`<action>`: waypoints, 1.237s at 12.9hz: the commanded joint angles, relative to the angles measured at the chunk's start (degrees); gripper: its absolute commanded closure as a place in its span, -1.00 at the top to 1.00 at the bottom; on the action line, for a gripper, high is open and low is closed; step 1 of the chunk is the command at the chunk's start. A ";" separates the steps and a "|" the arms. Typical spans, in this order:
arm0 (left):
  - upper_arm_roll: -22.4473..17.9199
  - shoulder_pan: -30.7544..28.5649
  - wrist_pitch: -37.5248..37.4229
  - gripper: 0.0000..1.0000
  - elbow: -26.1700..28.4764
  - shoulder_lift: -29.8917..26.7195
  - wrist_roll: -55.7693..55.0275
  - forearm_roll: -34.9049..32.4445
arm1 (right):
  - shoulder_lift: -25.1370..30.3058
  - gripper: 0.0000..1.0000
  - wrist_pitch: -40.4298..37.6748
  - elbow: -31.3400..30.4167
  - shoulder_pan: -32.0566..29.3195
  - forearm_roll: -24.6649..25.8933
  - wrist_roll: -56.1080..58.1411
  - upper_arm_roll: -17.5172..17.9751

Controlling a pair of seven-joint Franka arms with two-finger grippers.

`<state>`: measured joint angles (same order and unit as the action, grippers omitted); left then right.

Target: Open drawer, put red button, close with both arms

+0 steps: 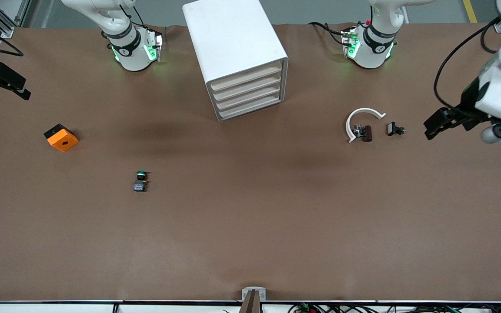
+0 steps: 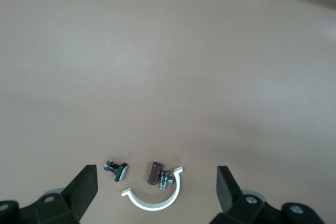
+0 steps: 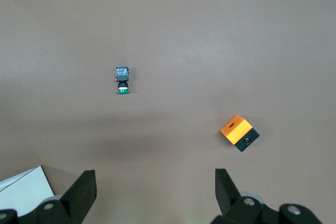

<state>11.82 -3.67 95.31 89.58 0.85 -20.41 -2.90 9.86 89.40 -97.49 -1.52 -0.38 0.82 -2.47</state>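
Note:
No red button shows in any view. A green-capped button (image 1: 140,181) with a dark bluish body lies on the table, also in the right wrist view (image 3: 123,81). The white cabinet (image 1: 233,48) has several drawers (image 1: 248,93), all shut. My left gripper (image 1: 434,125) is open and empty, up over the table at the left arm's end, beside a white half-ring clamp (image 1: 360,118); its wrist view shows the fingers (image 2: 86,184) spread wide. My right gripper (image 1: 13,84) hangs at the right arm's end of the table, open and empty (image 3: 155,178).
An orange and black box (image 1: 61,137) lies near the right gripper (image 3: 239,132). By the clamp (image 2: 155,199) lie a brown block with a metal screw (image 1: 363,132) (image 2: 157,173) and a small black part (image 1: 394,129) (image 2: 116,168). The brown table (image 1: 250,226) is bare nearer the front camera.

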 commanded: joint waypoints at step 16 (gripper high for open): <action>-2.86 -0.02 -6.80 1.00 8.77 -10.43 13.30 1.06 | 1.57 1.00 1.40 -1.12 0.82 -0.15 0.50 0.36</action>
<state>8.94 -3.53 89.78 98.73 -9.04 -8.33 -0.58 9.95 90.52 -97.50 -1.04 -0.40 0.86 -2.00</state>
